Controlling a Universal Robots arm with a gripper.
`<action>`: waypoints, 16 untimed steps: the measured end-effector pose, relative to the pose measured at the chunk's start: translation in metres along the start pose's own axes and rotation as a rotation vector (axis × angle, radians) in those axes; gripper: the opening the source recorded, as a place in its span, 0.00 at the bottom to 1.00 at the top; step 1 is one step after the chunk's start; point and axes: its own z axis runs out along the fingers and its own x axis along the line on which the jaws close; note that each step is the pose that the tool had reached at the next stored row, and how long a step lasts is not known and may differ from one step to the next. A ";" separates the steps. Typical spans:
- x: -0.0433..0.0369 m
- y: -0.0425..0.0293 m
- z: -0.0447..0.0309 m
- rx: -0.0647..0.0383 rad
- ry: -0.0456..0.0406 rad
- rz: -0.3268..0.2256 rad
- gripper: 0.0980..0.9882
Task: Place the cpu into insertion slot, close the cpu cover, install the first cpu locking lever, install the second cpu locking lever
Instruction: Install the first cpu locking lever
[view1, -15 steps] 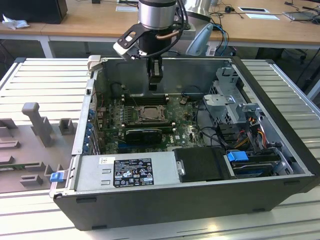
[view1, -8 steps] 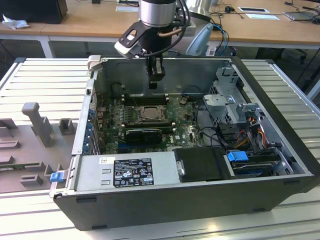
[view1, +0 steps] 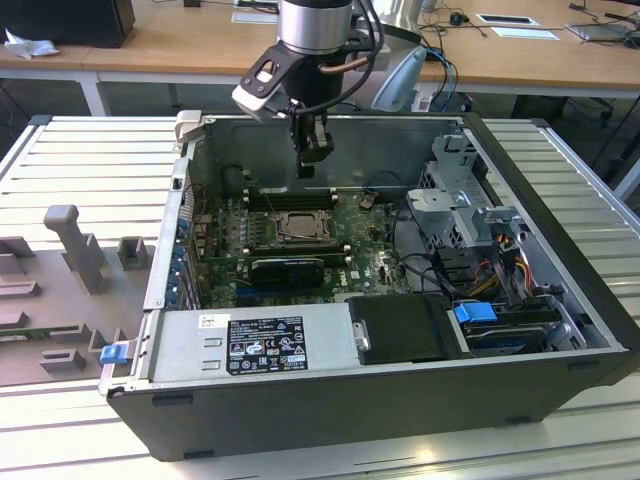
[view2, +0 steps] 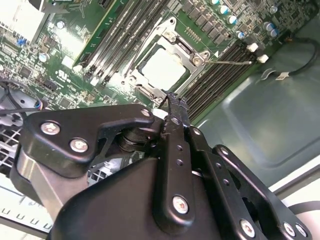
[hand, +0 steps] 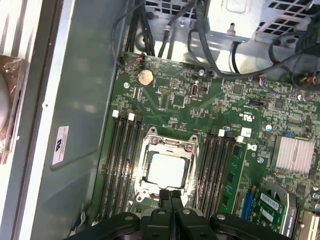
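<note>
The pale silver-white cpu (hand: 167, 167) (view2: 162, 67) lies flat in the insertion slot (view1: 298, 228) on the green motherboard. The silvery cpu cover (hand: 141, 165) (view2: 150, 89) lies down as a frame around it. A thin metal lever rod (view2: 230, 62) sticks out sideways from one corner of the socket, across the memory slots. My gripper (view1: 308, 165) (hand: 170, 195) (view2: 176, 102) hangs above the socket's edge, clear of the board. Its fingers are pressed together with nothing between them.
The open computer case (view1: 150, 290) stands on a slatted table, its walls around the board. Black memory slots (hand: 121, 150) flank the socket. A cable bundle and drive cage (view1: 470, 215) fill the exterior view's right. A finned heatsink (hand: 295, 152) and an expansion card (view1: 290, 268) sit nearby.
</note>
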 end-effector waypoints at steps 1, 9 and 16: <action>0.0000 0.0000 0.0000 0.000 0.0001 -0.010 0.01; 0.0000 -0.0001 0.0000 0.001 0.0005 -0.076 0.01; 0.0000 -0.0002 0.0000 0.003 0.0008 -0.145 0.01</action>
